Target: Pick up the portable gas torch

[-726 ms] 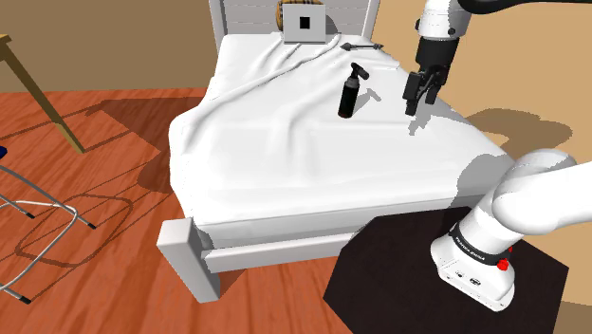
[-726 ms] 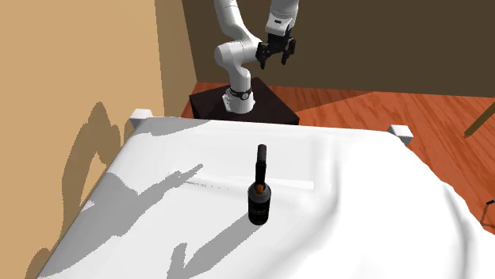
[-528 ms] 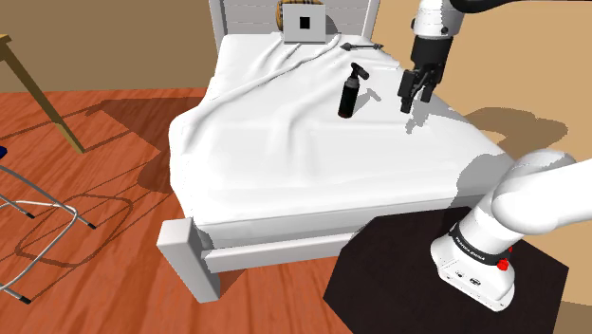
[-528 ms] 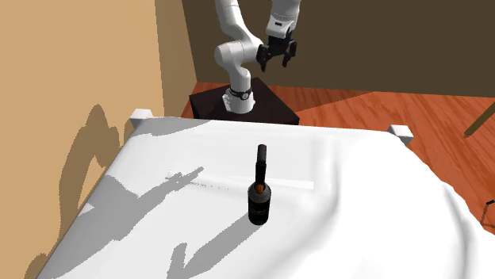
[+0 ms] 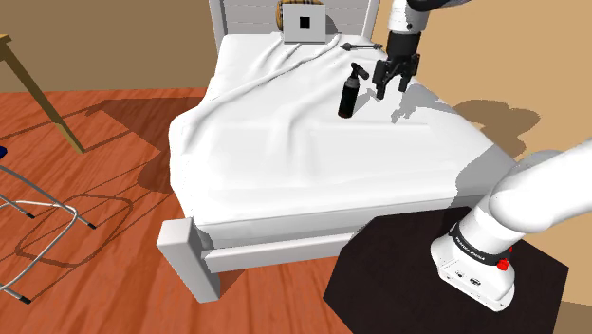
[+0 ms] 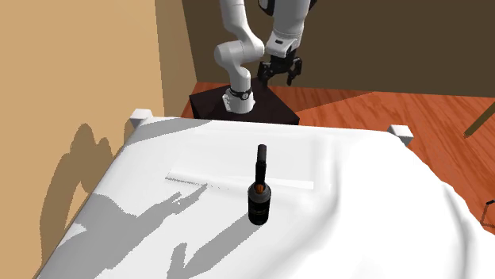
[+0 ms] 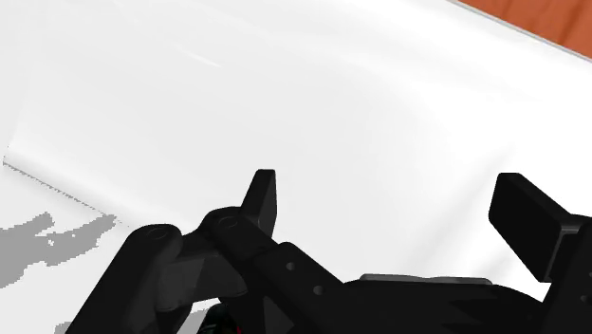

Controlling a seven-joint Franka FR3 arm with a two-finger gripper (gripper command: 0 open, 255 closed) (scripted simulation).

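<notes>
Shoulder view: the black gas torch (image 5: 349, 93) stands upright on the white bed (image 5: 313, 166), its long axis vertical and its nozzle end on top. The gripper (image 5: 391, 86) hovers high above the bed, still well short of the torch, fingers apart and empty.

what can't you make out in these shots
- Torch markings: too small in both exterior views.
- Grey item on the sheet, shoulder view: too small to name.
- Brown thing, shoulder view: mostly hidden behind the white box.
- Wooden leg, shoulder view: cut off by the left edge, so what it carries is unknown.
</notes>
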